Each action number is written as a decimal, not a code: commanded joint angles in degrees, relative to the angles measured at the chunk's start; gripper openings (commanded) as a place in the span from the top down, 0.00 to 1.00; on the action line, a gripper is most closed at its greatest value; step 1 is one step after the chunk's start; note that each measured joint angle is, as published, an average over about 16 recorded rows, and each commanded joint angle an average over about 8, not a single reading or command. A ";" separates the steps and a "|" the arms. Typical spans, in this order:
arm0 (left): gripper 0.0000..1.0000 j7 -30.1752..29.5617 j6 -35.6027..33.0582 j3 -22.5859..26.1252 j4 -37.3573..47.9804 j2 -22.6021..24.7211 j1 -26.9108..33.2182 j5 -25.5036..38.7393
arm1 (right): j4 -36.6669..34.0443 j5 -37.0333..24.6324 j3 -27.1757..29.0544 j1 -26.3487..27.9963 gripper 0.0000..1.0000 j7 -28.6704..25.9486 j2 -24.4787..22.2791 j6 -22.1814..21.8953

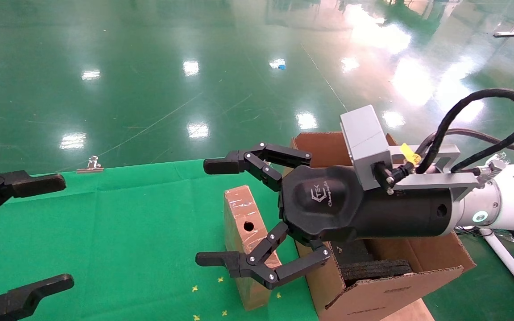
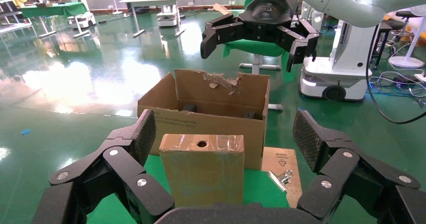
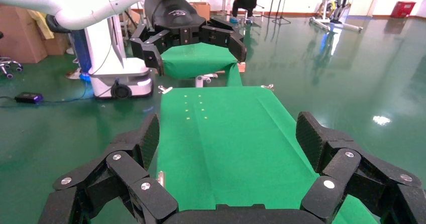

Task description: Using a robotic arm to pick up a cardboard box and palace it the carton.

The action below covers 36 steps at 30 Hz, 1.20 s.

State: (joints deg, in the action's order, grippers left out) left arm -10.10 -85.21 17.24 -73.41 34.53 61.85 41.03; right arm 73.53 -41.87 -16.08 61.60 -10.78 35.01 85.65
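Brown and taped in shiny clear film, the cardboard box (image 1: 244, 240) stands upright on the green cloth (image 1: 118, 236) of the table, its round hole showing, just beside the carton (image 1: 386, 285) at the table's right edge; the carton is open, with dark foam inserts (image 1: 373, 267) inside and one flap torn ragged; the robotic arm (image 1: 507, 203) on the right reaches in above the carton, and its right gripper (image 1: 212, 213) hangs over the box with fingers spread wide, holding nothing; the left gripper (image 1: 47, 232) sits at the table's left edge, likewise spread and empty, facing the box; a metal binder clip (image 1: 91, 165) lies at the cloth's far edge.
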 commanded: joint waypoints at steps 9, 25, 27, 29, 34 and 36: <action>0.00 0.00 0.00 0.00 0.00 0.00 0.00 0.00 | 0.00 0.00 0.00 0.00 0.00 0.00 0.00 0.00; 0.00 0.02 -0.02 0.03 0.04 0.00 0.02 -0.01 | 2.74 -6.61 -3.86 4.20 0.00 -4.66 -0.37 0.99; 0.00 0.03 -0.02 0.04 0.04 0.00 0.03 -0.01 | 3.27 -10.20 -6.27 6.87 0.00 -6.66 0.75 1.74; 0.00 0.03 -0.02 0.04 0.05 0.00 0.03 -0.02 | 3.44 -14.31 -9.32 10.06 0.00 -8.76 2.53 2.67; 0.00 0.04 -0.01 0.06 0.05 0.00 0.04 -0.03 | 2.60 -24.81 -18.68 18.09 0.00 -14.63 8.13 4.44; 0.00 0.04 -0.01 0.06 0.05 -0.01 0.04 -0.03 | 1.99 -28.88 -22.60 21.12 0.00 -16.92 10.29 4.74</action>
State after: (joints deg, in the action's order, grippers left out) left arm -10.06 -85.22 17.30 -73.36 34.52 61.89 40.99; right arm 75.67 -70.70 -38.72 83.25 -27.26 45.07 90.23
